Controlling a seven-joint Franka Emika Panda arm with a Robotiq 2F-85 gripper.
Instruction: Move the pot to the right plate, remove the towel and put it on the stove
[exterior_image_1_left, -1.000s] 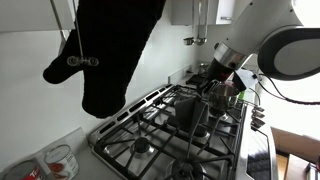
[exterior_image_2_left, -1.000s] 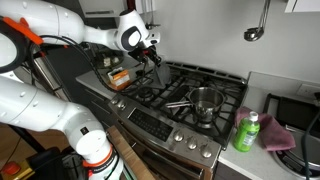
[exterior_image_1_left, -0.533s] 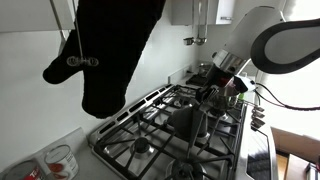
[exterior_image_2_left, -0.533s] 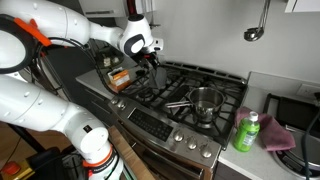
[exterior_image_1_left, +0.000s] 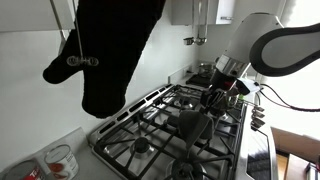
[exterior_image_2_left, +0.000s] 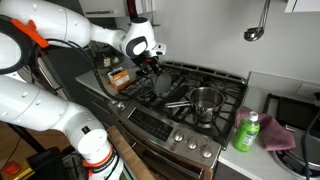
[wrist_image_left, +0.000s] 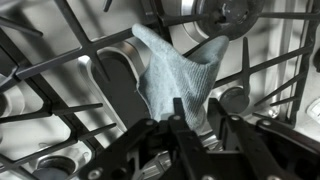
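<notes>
My gripper (wrist_image_left: 196, 105) is letting go of a corner of a grey-blue towel (wrist_image_left: 172, 68). The towel is below the jaws and drapes down onto the black grates of the stove (wrist_image_left: 60, 95). In an exterior view the gripper (exterior_image_2_left: 150, 68) is low over the back left burner, with the towel (exterior_image_2_left: 160, 88) trailing below it. A silver pot (exterior_image_2_left: 205, 101) with a handle stands on the front right burner, apart from the gripper. In an exterior view the gripper (exterior_image_1_left: 215, 95) is in front of the pot (exterior_image_1_left: 188, 122).
A black oven mitt (exterior_image_1_left: 110, 50) hangs in the foreground. A green bottle (exterior_image_2_left: 246, 132) and a pink cloth (exterior_image_2_left: 280, 136) lie on the counter to the right of the stove. A box (exterior_image_2_left: 118, 78) sits to the stove's left, and a measuring cup (exterior_image_1_left: 60, 160) beside it.
The gripper has moved down toward the grates with the towel in it. The towel now rests partly on the stove. The pot has not moved.
</notes>
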